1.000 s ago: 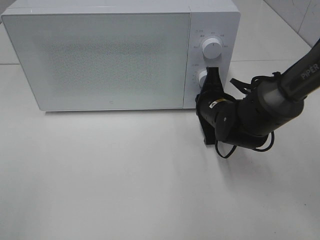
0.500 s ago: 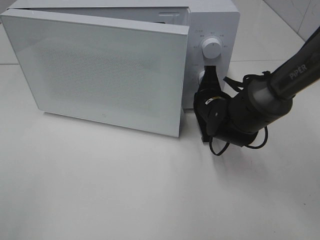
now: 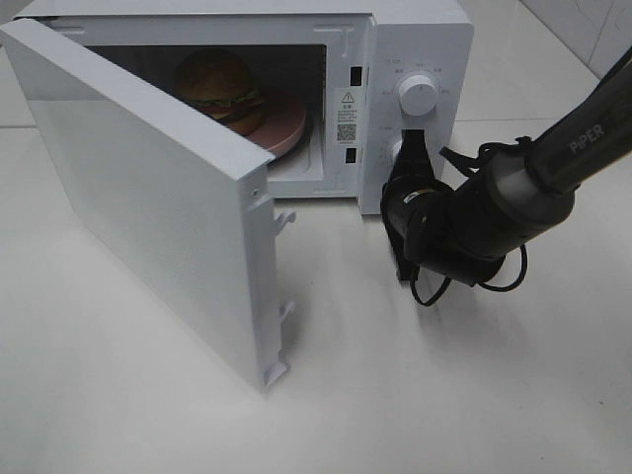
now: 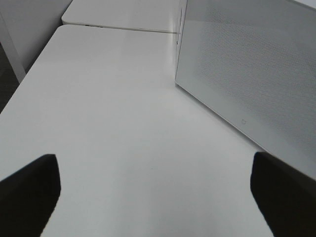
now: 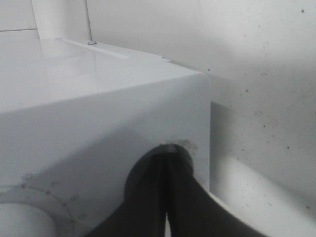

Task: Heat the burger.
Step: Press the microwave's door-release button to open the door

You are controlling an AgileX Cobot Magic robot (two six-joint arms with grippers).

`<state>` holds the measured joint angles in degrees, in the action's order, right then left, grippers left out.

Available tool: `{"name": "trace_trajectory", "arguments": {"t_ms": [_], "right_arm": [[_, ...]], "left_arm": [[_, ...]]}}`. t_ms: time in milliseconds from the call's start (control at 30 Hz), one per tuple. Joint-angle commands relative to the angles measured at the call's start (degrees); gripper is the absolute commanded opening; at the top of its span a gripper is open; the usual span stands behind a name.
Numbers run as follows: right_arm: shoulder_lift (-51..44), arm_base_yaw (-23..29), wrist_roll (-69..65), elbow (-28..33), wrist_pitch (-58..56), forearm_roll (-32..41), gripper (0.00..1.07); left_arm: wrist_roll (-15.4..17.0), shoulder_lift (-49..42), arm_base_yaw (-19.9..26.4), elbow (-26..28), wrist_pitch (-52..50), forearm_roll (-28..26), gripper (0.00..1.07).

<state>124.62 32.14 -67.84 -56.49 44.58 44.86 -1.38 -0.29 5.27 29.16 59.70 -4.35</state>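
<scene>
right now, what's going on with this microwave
The right pincer, shut, has its tips against the microwave panel, just below the top dial. The door stands wide open, and the burger sits on a pink plate inside. The left pincer is open and empty, over the table beside the door.

Microwave door point(image 3: 148, 197) has swung open, revealing the burger point(image 3: 219, 84)

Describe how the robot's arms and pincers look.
The right arm is a dark grey tube lettered PiPER in white, with a pale collar, a bulky black wrist and looping black cables. The right pincer is slim and black. The left pincer shows only two black tips.
</scene>
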Motion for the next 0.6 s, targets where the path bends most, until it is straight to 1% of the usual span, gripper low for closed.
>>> {"name": "trace_trajectory", "arguments": {"t_ms": [33, 233, 433, 467, 600], "right_arm": [[-1.2, -2.23, 0.46, -5.67, 13.69, -6.88, 0.0], [-1.95, -2.18, 0.46, -5.27, 11.29, -6.93, 0.0], [-4.01, -2.18, 0.46, -0.97, 10.14, -6.93, 0.0], [-4.01, -2.18, 0.46, -0.97, 10.14, -6.93, 0.0], [-4.98, -2.06, -0.46, 1.15, 4.3, -7.96, 0.0]], "left_arm": [[0.11, -1.09, 0.06, -0.23, -0.4, -0.29, 1.0], [0.11, -1.09, 0.06, -0.23, -0.4, -0.29, 1.0], [0.11, -1.09, 0.06, -0.23, -0.4, -0.29, 1.0], [0.11, -1.09, 0.06, -0.23, -0.4, -0.29, 1.0], [0.11, -1.09, 0.06, -0.23, -0.4, -0.29, 1.0]]}}
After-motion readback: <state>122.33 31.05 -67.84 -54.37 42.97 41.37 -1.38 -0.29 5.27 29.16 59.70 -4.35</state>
